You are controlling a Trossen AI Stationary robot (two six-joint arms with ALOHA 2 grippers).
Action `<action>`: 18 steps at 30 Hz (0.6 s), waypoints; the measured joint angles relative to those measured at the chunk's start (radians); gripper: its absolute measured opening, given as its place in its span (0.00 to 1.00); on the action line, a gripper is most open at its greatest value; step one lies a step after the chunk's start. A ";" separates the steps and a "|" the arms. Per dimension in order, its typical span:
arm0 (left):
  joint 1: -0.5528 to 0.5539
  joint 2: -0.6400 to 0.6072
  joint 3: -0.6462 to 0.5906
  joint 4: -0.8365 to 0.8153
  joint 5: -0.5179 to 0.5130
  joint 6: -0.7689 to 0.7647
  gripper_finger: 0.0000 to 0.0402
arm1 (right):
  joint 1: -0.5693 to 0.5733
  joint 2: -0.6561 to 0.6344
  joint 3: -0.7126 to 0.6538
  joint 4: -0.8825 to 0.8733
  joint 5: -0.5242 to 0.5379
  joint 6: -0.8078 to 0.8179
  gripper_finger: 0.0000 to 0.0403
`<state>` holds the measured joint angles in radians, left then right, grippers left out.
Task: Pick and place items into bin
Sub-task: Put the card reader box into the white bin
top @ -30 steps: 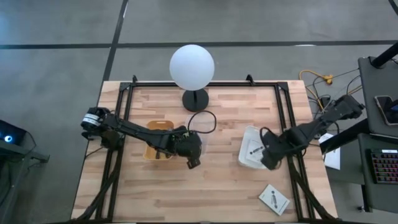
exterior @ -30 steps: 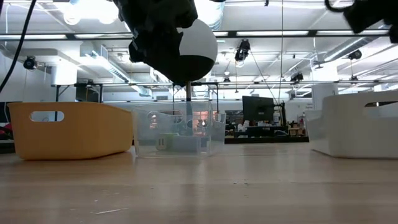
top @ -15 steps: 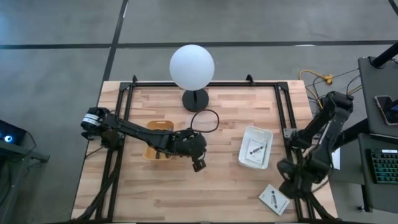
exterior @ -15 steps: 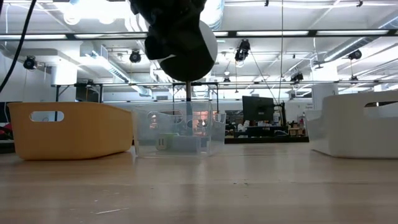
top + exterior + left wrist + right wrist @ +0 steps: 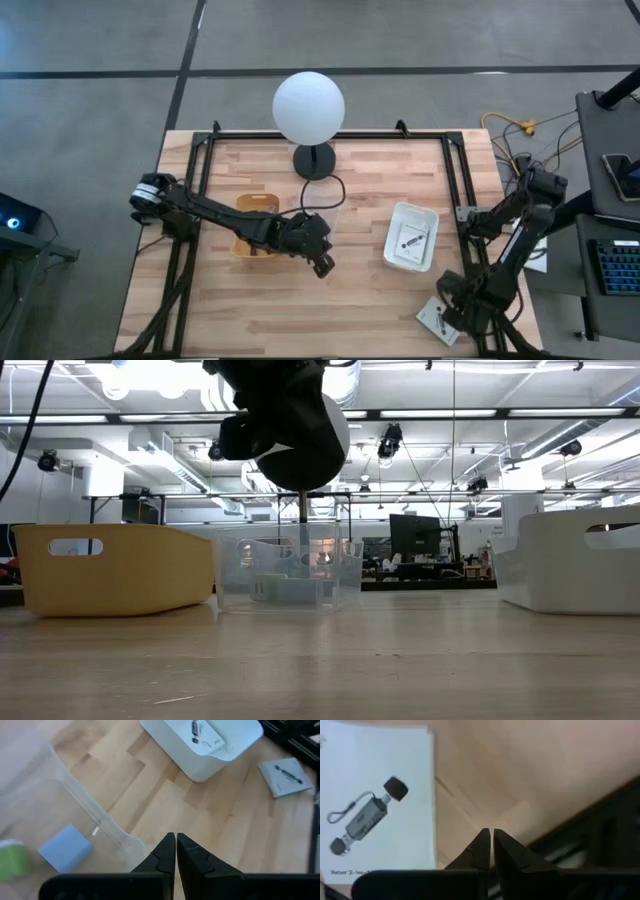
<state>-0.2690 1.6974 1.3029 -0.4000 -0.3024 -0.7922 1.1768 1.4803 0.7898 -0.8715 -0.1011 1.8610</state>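
Observation:
My left gripper (image 5: 175, 839) is shut with nothing in it, hanging over the table by the near right corner of a clear bin (image 5: 75, 815). A blue-grey cube (image 5: 65, 848) and a green item (image 5: 9, 860) lie in that bin. My right gripper (image 5: 491, 836) points down, shut on nothing, near the table's near right corner (image 5: 447, 312). It stands just beside a flat white packet (image 5: 375, 800) printed with a small adapter. A second white packet (image 5: 201, 731) lies in the white bin (image 5: 412, 237).
An orange bin (image 5: 255, 225) stands left of the clear one. The white globe lamp (image 5: 309, 108) stands at the far edge on its black base. Dark frame rails (image 5: 468, 200) run along the table's sides, and one (image 5: 590, 830) lies close to my right gripper. Bare wood lies between the bins and the near edge.
My right gripper has swung from above the white bin toward the table's near right corner and come down beside the loose white packet. My left gripper has stayed near the clear bin while its wrist has rolled a little.

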 joint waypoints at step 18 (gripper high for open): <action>-0.073 0.000 0.005 0.071 0.011 -0.149 0.00 | -0.077 0.086 0.002 0.160 -0.116 -0.103 0.02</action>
<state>-0.3424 1.6974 1.3083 -0.3289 -0.2912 -0.9409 1.0999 1.5665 0.7920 -0.7112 -0.2172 1.7576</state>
